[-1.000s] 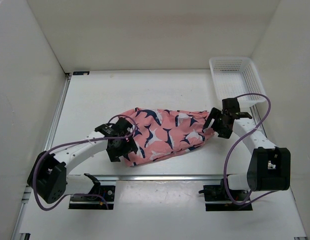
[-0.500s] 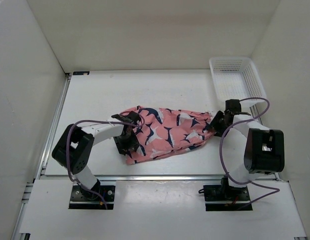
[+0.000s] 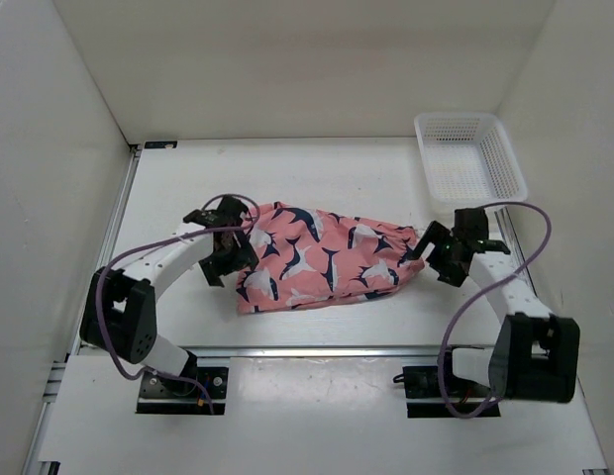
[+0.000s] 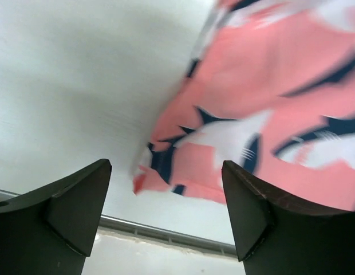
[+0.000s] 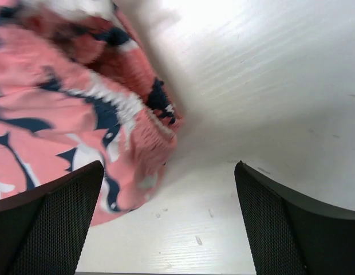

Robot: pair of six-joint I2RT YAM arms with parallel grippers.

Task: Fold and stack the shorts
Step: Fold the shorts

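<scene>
The coral-pink shorts with navy-and-white shark shapes lie folded in the middle of the table. My left gripper is open and empty at their left end; its wrist view shows the shorts' corner lying on the table beyond the spread fingers. My right gripper is open and empty at the shorts' right end, with the gathered cloth reaching into the left part of its gap and bare table in the rest.
A white mesh basket stands at the back right of the table. A metal rail runs along the table's near edge. White walls close in the left, back and right sides.
The left gripper has moved up and left, off the shorts' lower left corner to their left edge. The shorts now lie flatter and spread further left. The right gripper has barely moved.
</scene>
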